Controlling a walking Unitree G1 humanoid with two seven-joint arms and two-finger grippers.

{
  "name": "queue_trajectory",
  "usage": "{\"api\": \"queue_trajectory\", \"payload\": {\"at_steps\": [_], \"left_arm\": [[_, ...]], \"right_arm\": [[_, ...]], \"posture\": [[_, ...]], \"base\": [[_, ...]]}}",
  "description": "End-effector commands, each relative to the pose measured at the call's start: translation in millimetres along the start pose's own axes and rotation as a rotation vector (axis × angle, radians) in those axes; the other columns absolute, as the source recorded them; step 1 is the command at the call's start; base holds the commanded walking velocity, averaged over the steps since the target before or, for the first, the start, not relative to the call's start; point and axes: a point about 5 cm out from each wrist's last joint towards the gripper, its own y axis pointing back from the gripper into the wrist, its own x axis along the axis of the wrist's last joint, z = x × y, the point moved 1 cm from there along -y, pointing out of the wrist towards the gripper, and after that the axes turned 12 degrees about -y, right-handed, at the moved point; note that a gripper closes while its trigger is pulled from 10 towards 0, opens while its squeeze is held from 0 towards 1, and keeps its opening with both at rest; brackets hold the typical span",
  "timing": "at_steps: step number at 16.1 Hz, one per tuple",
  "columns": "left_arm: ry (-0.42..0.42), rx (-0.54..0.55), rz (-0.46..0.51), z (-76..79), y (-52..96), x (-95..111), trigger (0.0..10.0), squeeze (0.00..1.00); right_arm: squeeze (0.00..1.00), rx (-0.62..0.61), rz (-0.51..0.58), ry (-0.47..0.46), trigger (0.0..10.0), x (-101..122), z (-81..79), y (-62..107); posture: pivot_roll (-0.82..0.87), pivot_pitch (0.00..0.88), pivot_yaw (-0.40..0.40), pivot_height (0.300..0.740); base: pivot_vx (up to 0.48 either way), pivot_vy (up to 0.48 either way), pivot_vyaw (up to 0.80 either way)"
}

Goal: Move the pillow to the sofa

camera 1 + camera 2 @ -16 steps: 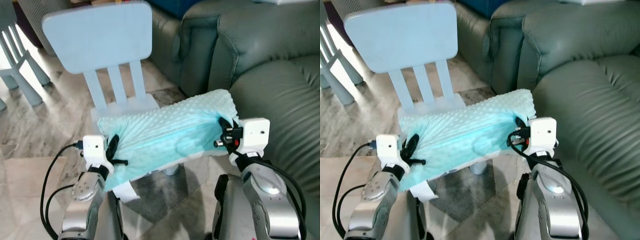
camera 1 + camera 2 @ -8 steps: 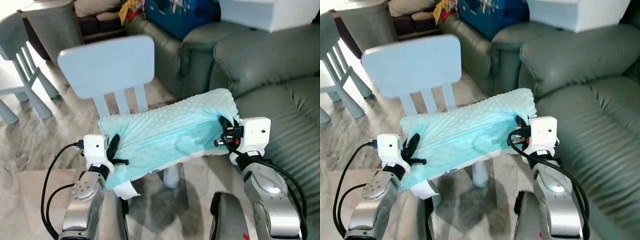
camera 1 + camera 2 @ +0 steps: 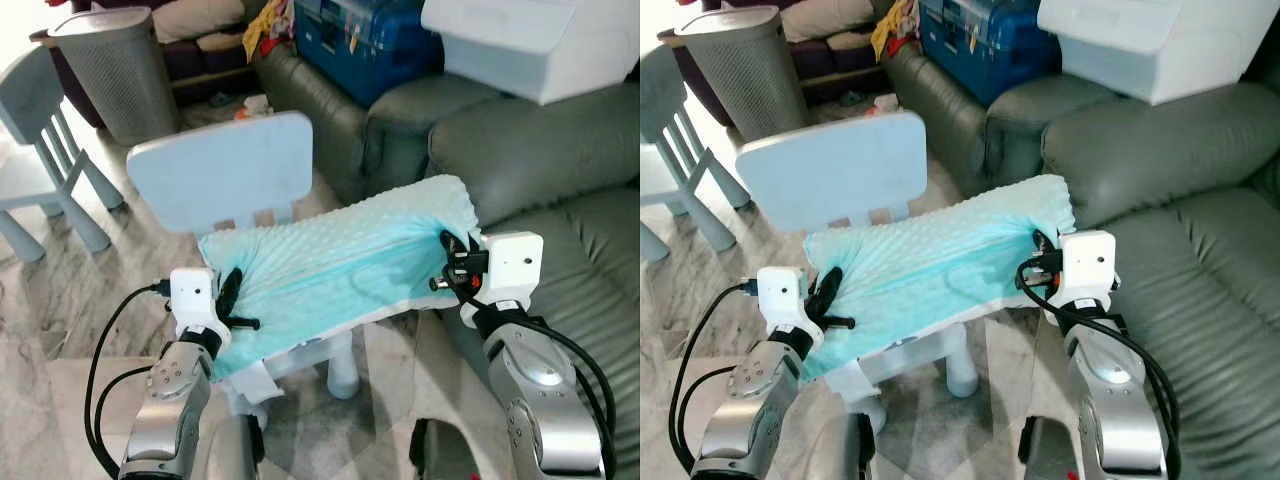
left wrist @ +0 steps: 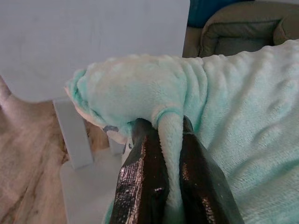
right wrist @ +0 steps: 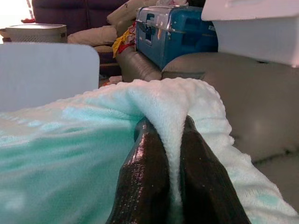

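A mint-green dotted pillow (image 3: 335, 270) hangs stretched between my two arms, lifted above the seat of a small pale-blue chair (image 3: 225, 180). My left gripper (image 3: 228, 300) is shut on a pinch of fabric at the pillow's left end; the wrist view has the cloth squeezed between its black fingers (image 4: 142, 172). At the pillow's right end my right gripper (image 3: 452, 262) is likewise shut on a fold, with fingers (image 5: 145, 177) clamping it. The grey-green leather sofa (image 3: 560, 170) lies to my right and ahead.
A blue case (image 3: 375, 45) and a white box (image 3: 530, 35) rest on the sofa behind. A grey laundry basket (image 3: 110, 70) and a second pale chair (image 3: 40, 150) stand at the left on the marble floor (image 3: 60, 300).
The pillow has risen off the chair seat, held by both grippers. The camera has tilted up, so more of the sofa, boxes and basket shows.
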Motion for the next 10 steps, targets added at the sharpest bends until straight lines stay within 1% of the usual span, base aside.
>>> {"api": "queue_trajectory", "payload": {"at_steps": [1, 5, 6, 10], "left_arm": [[-0.005, 0.005, -0.012, -4.4, 0.4, -2.4, 10.0, 0.0], [-0.005, -0.003, -0.011, -2.8, -1.0, -2.4, 10.0, 0.0], [-0.006, -0.005, -0.01, -2.6, -1.7, -2.2, 10.0, 0.0], [-0.003, -0.007, -0.006, -1.7, -3.1, -1.9, 10.0, 0.0]], "right_arm": [[0.0, -0.001, 0.042, 0.001, 10.0, 9.9, 0.2, -1.5], [0.0, 0.001, 0.05, 0.002, 10.0, 12.3, 0.1, -2.3], [0.0, 0.016, 0.069, 0.011, 10.0, 15.3, -1.8, -2.2], [0.0, 0.002, 0.064, 0.011, 10.0, 15.0, 0.5, -3.6]], "posture": [[-0.17, 0.0, 0.053, 0.651], [-0.17, 0.0, 0.057, 0.651], [-0.17, 0.0, 0.057, 0.651], [-0.17, 0.0, 0.055, 0.695]], "base": [[0.0, 0.0, 0.0], [0.0, 0.0, 0.0], [0.0, 0.0, 0.0], [0.0, 0.0, 0.0]]}}
